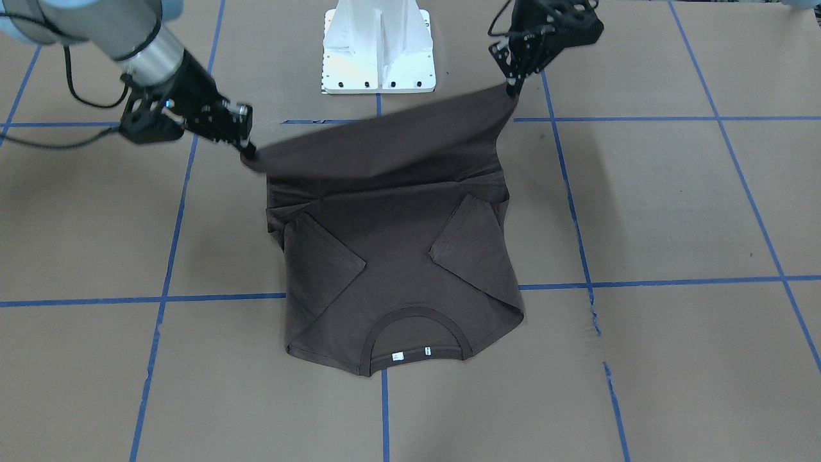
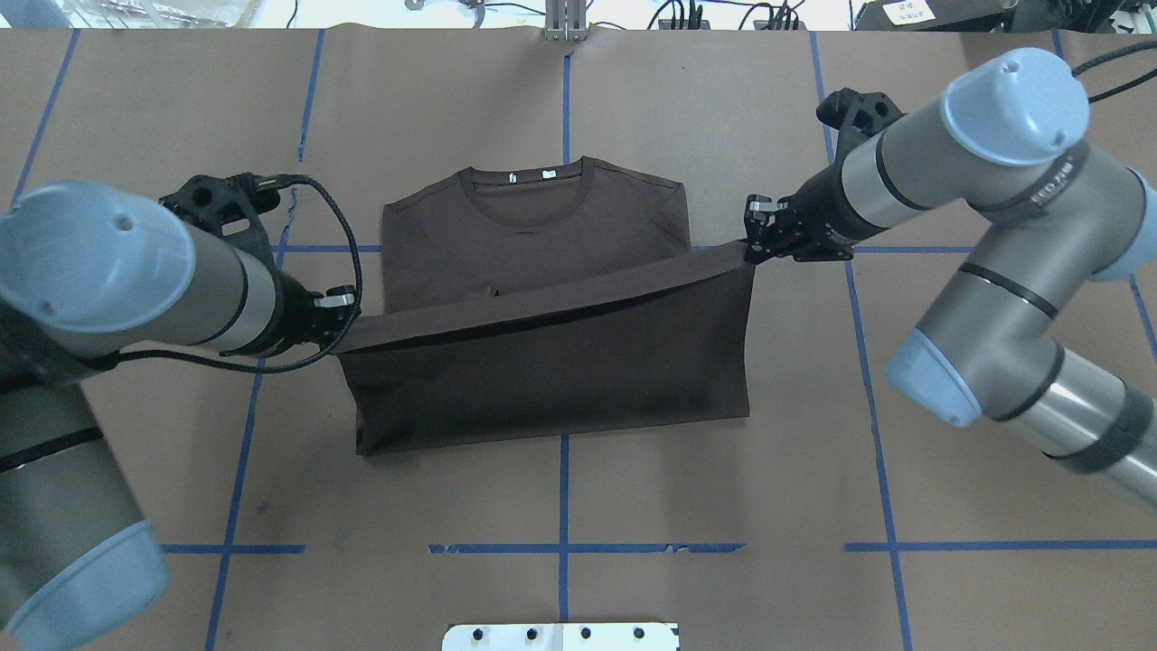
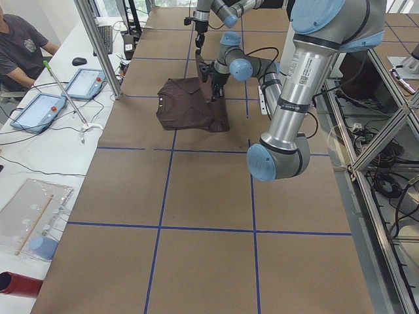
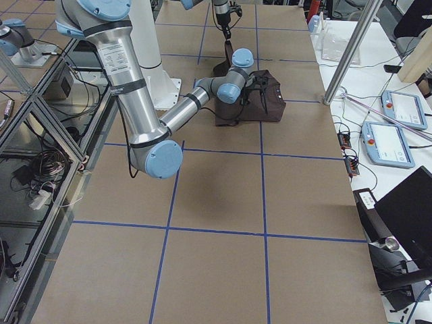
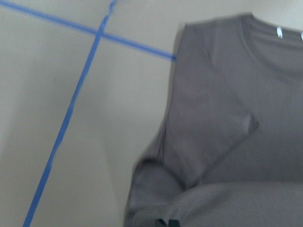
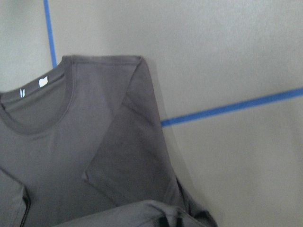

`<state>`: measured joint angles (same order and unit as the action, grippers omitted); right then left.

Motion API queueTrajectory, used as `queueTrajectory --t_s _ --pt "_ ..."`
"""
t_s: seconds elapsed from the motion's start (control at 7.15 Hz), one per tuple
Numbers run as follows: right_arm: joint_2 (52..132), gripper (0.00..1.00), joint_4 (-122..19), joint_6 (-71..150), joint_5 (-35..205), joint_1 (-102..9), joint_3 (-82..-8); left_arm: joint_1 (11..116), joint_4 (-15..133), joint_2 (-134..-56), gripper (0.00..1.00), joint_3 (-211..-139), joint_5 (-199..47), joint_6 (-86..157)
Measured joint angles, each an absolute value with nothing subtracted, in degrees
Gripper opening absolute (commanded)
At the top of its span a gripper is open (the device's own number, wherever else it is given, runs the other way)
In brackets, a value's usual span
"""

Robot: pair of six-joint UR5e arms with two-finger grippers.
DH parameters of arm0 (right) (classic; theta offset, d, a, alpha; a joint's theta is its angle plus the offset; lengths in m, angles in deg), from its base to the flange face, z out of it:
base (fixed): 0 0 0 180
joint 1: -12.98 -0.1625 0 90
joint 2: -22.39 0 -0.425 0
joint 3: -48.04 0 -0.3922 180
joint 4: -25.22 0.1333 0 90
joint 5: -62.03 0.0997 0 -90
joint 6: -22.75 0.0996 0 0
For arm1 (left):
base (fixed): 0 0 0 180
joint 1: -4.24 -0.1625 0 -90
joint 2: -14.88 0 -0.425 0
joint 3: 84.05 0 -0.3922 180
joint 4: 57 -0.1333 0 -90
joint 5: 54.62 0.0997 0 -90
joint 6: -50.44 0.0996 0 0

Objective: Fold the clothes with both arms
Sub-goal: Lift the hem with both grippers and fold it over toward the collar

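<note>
Both arms are on the shirt (image 1: 397, 256) here, mid-fold. The left end effector (image 2: 348, 316) is clamped on one hem corner, the right end effector (image 2: 749, 248) is pinched tight on the other, and the hem hangs taut between them, up off the table (image 1: 673, 212). The shirt lies in the middle of the table, with the collar (image 1: 417, 321) on the far side from the robot and both sleeves (image 1: 327, 256) tucked in across the body. The collar half lies flat; the hem half rises as a sheet to the two held corners. Note the hem isn't square: the right corner sits further toward the collar than the left one, so the held edge runs on a slant. By the look of it, this is the bottom-to-top fold, roughly halfway through. Next, I'd say: carry both corners forward over the sleeves toward the collar, bring the left one level with the right, lower the hem onto the shoulders, then let go. Uneven tension could drag the flat half or skew the crease.
</note>
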<state>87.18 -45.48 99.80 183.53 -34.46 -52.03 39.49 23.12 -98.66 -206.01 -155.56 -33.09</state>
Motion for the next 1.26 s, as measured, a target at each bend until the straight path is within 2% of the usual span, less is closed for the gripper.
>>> queueTrajectory --t_s 0.28,0.56,0.7,0.98,1.12,1.26 --pt "79.06 0.0 -44.93 98.43 182.27 -36.37 -39.29 44.68 32.52 -100.9 0.0 -194.45 -155.8 -30.58" --pt "75.5 0.0 -39.25 98.25 181.14 -36.95 -29.57 48.33 44.14 -103.35 0.0 -181.42 -155.78 -29.98" --pt "74.54 0.0 -35.93 98.25 180.77 -37.15 -25.59 49.22 48.71 -104.17 0.0 -176.61 -155.73 -29.92" --pt "72.7 0.0 -33.99 98.27 180.6 -37.3 -22.83 49.75 51.84 -107.02 0.0 -171.44 -155.72 -30.16" --pt "71.95 0.23 -33.79 98.29 180.59 -37.16 -22.54 49.72 52.17 -107.96 0.0 -170.4 -155.75 -30.31" --pt "71.57 0.99 -33.63 98.27 180.59 -36.88 -22.45 49.6 52.28 -108.44 0.99 -169.92 -155.75 -30.48"
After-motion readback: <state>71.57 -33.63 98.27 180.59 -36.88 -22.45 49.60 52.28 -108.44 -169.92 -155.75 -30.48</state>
